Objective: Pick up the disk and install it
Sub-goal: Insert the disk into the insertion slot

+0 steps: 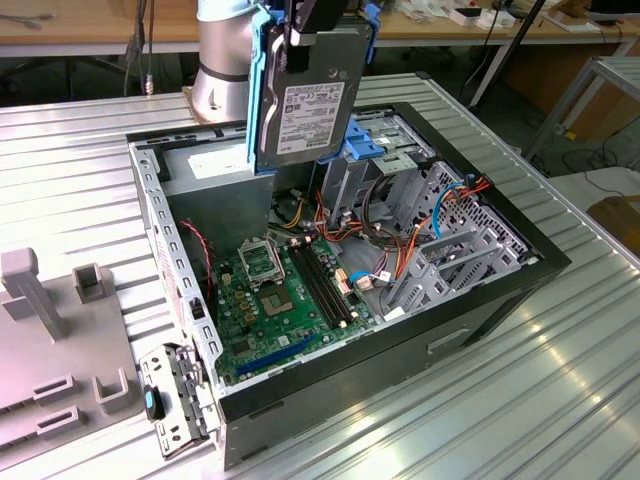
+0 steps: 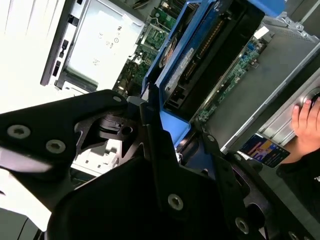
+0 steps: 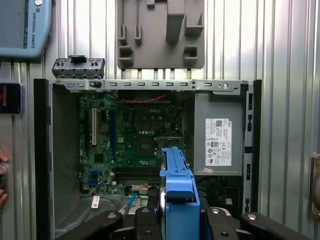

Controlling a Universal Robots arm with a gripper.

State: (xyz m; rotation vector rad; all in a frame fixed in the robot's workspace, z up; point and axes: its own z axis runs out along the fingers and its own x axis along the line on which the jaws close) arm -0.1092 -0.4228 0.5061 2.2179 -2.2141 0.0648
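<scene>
The disk [image 1: 305, 105] is clamped by its top edge in the jaws of the gripper [image 1: 303, 40]. It is hung upright over the case [image 1: 150, 215], likely for edge-on entry.

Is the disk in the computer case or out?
Out: the gripper holds the grey metal disk with blue rails on edge above the open black computer case.

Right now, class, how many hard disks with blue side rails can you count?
1. The disk hangs upright, clamped in the pincer, above the open computer case. Others may be hidden inside the case.
</scene>
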